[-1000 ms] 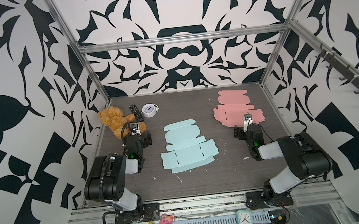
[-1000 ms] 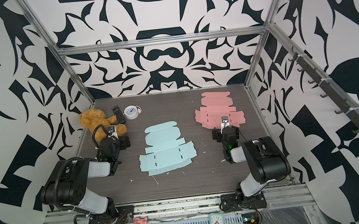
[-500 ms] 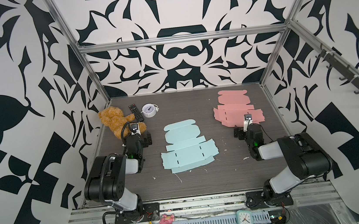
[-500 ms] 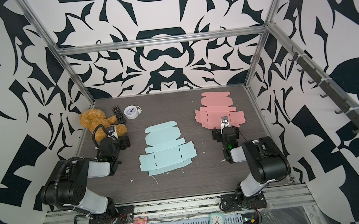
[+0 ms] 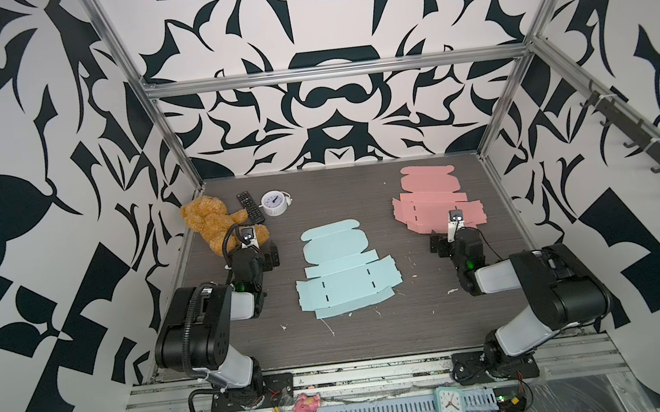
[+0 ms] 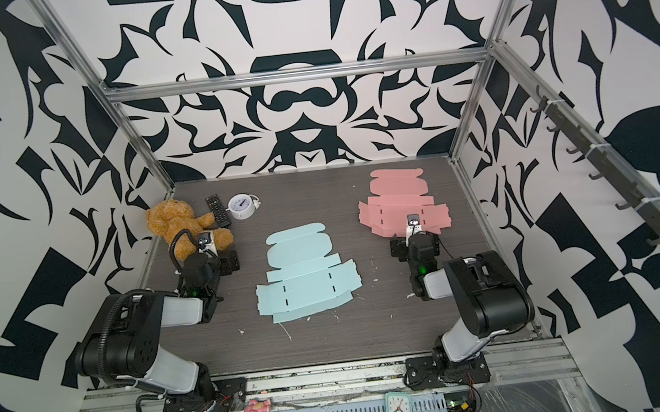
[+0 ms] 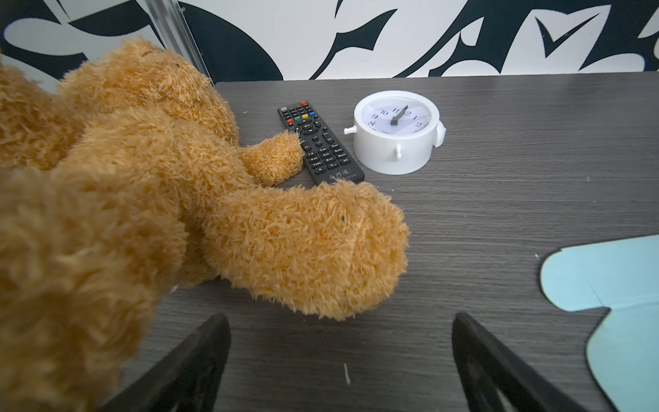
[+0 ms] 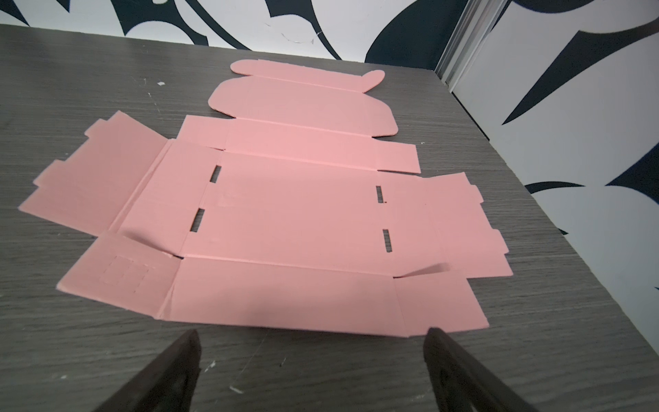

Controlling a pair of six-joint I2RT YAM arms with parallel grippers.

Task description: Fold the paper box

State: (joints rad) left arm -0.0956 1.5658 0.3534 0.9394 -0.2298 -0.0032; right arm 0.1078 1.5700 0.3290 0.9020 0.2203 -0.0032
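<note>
A light blue paper box blank [image 5: 344, 280] [image 6: 307, 284] lies flat and unfolded mid-table; one corner of it [image 7: 620, 278] shows in the left wrist view. A pink paper box blank [image 5: 432, 200] [image 6: 399, 204] lies flat at the back right and fills the right wrist view [image 8: 296, 214]. My left gripper [image 5: 253, 257] [image 7: 340, 321] is open and empty, low over the table beside the teddy bear, left of the blue blank. My right gripper [image 5: 457, 239] [image 8: 313, 335] is open and empty, just short of the pink blank's near edge.
A brown teddy bear [image 5: 208, 219] [image 7: 142, 214] lies at the back left, its leg just ahead of the left fingers. A black remote [image 5: 249, 207] [image 7: 321, 142] and a white alarm clock [image 5: 274, 203] [image 7: 396, 132] sit behind it. Patterned walls enclose the table.
</note>
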